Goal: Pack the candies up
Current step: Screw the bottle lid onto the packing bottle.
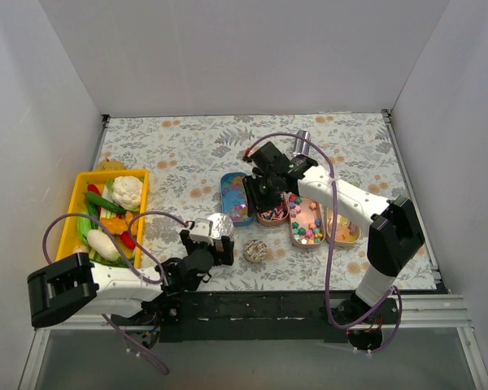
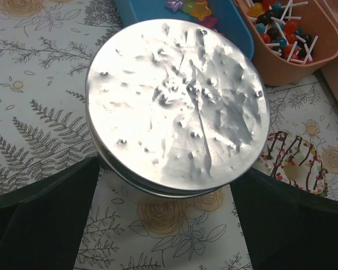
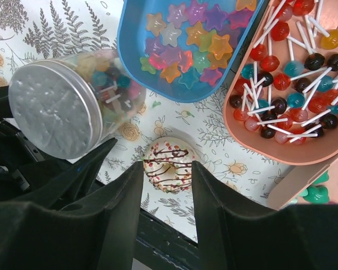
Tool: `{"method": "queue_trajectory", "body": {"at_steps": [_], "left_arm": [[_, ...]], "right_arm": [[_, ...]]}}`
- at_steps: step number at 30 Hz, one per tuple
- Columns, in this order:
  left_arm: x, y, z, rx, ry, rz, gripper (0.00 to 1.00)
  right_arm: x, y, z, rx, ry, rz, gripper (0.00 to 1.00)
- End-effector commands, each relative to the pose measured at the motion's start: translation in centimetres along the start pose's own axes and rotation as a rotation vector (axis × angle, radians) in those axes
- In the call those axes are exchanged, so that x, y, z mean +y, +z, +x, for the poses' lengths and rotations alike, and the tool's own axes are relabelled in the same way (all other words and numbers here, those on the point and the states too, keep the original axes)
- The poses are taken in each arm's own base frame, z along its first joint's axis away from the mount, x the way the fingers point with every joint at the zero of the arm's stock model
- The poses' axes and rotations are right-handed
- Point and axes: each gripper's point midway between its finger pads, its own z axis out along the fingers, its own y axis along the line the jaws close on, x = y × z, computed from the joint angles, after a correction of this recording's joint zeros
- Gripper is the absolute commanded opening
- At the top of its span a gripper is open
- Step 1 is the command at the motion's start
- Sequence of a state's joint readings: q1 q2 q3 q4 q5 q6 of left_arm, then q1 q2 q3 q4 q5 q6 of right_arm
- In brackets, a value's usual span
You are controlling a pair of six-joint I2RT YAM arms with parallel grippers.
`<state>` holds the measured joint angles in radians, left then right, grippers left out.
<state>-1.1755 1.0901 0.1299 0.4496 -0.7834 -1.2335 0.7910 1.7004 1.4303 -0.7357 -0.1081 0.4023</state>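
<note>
Left gripper open around jar (image 2: 174,101); aiming right gripper (image 3: 166,167), spread open, at doughnut (image 3: 168,160) ahead; likely needing reach, then closing.

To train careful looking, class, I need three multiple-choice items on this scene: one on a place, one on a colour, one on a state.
1. Where does the iced doughnut lie?
A. In the lollipop tray
B. On the tablecloth, outside the trays
C. In the yellow bin

2. What colour is the tray holding the star candies?
A. Blue
B. Yellow
C. Green

3. How is the right end effector?
A. Shut on a lollipop
B. Shut on the jar
C. Open, gripping nothing

Answers:
1 B, as the iced doughnut rests on the printed cloth, clear of every tray.
2 A, as the tray's wall around the stars is blue.
3 C, as its fingers stand well apart with nothing held between them.
</note>
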Motion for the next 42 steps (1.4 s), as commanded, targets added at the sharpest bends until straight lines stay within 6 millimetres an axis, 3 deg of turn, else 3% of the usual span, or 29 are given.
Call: {"method": "queue_trajectory", "body": {"at_steps": [1, 12, 21, 29, 35, 42], "left_arm": [[-2.5, 0.9, -2.5, -0.076, 0.064, 0.072, 0.98], [-1.0, 1.6, -1.6, -0.091, 0.135, 0.015, 0.98], [-0.1, 2.2, -1.3, -0.106, 0.182, -0.040, 0.98], [-1.1, 3.2, -1.4, -0.107, 0.191, -0.039, 0.98], [0.0, 3.9, -1.7, -0.101, 0.127, -0.124, 0.98], [-1.5, 3.5, -1.0, -0.063, 0.119, 0.005, 0.91]], "right_arm": [[1.5, -1.3, -1.5, -0.036, -0.048, -0.072, 0.46], [5.3, -0.2, -3.7, -0.027, -0.100, -0.255, 0.44], [5.5, 2.6, -2.7, 0.052, -0.099, -0.299, 0.50], [5.2, 3.1, -2.0, 0.084, -0.089, -0.288, 0.48], [4.9, 3.5, -1.3, 0.105, -0.087, -0.274, 0.46], [4.9, 3.4, -1.7, 0.098, -0.085, -0.265, 0.46]]}}
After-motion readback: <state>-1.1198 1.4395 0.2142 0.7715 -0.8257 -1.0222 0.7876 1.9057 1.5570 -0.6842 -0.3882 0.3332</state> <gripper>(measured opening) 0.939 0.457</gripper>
